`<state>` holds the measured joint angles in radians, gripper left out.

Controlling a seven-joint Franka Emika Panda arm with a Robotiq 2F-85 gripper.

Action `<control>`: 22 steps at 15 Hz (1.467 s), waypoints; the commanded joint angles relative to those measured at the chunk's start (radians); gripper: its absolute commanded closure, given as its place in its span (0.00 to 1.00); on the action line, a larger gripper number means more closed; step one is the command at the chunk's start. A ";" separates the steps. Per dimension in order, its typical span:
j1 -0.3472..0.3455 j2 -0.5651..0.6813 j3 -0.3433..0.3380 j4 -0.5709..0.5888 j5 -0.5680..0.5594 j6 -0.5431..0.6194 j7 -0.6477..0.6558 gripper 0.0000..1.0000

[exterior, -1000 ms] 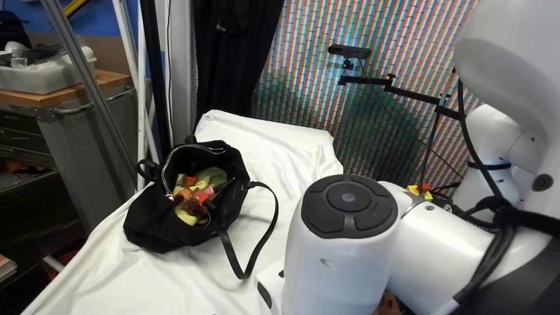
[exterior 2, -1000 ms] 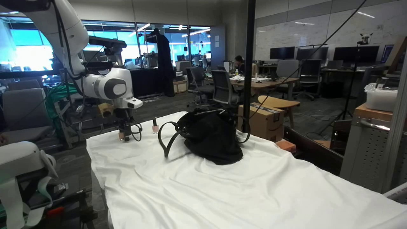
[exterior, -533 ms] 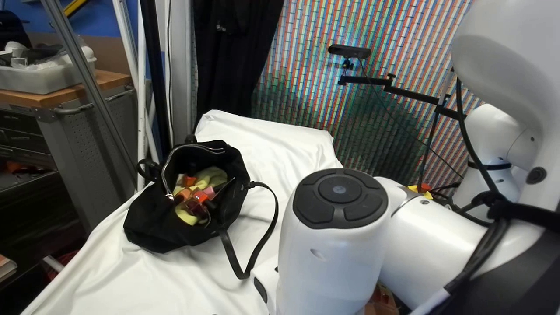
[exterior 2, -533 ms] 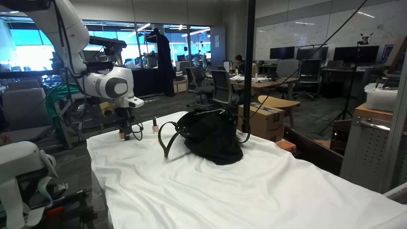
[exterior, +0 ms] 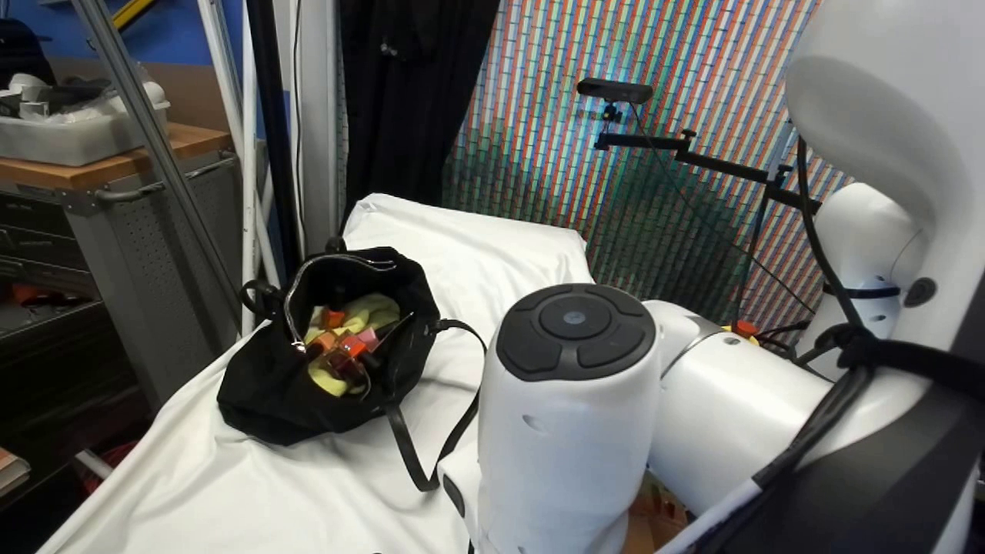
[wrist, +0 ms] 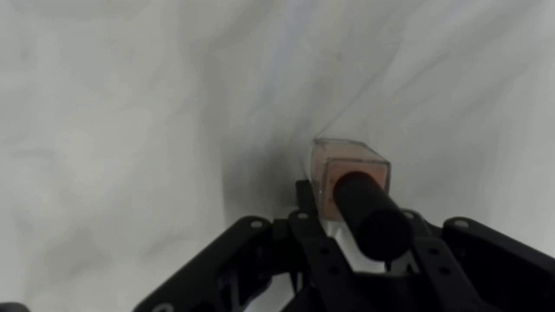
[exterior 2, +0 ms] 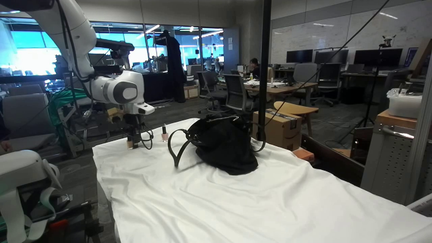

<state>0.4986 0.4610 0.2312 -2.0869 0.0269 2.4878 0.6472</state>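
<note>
Nail polish bottle (wrist: 364,203) is upright between the fingers of the gripper (wrist: 352,199); can't tell if it's pinched or just straddled. Close to the edge of the worktop (exterior 2: 209,202) in an exterior view, second bottle (exterior 2: 164,136) nearby, black bag (exterior 2: 224,145) farther. White cloth (wrist: 108,108) wrinkled; cardboard box (exterior 2: 278,130), office chairs (exterior 2: 235,91) beyond. Bag gapes: yellow cloth (exterior: 377,309), small red and pink items (exterior: 352,346) inside.

Cloth (exterior 2: 236,202) lies beneath bag (exterior 2: 227,148), tool (exterior 2: 135,144) and bottle (wrist: 357,193).

It's an office-like lab; whiteboard (exterior 2: 303,38), monitors (exterior 2: 299,56), robot arm (exterior 2: 79,37).
</note>
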 commanded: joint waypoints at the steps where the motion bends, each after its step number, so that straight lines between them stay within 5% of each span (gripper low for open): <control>1: -0.027 -0.015 0.032 -0.002 0.055 -0.050 -0.070 0.54; 3: -0.037 -0.015 0.050 0.001 0.092 -0.087 -0.112 0.29; 7: -0.028 -0.008 0.048 0.017 0.113 -0.165 -0.127 0.06; 8: -0.023 -0.010 0.044 0.018 0.106 -0.173 -0.123 0.45; 10: -0.017 -0.011 0.037 0.021 0.095 -0.176 -0.113 0.42; 17: -0.004 -0.020 0.010 0.025 0.046 -0.181 -0.088 0.85; 22: -0.023 -0.066 0.003 0.010 0.055 -0.184 -0.098 0.85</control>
<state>0.4840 0.4512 0.2416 -2.0677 0.0855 2.3336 0.5494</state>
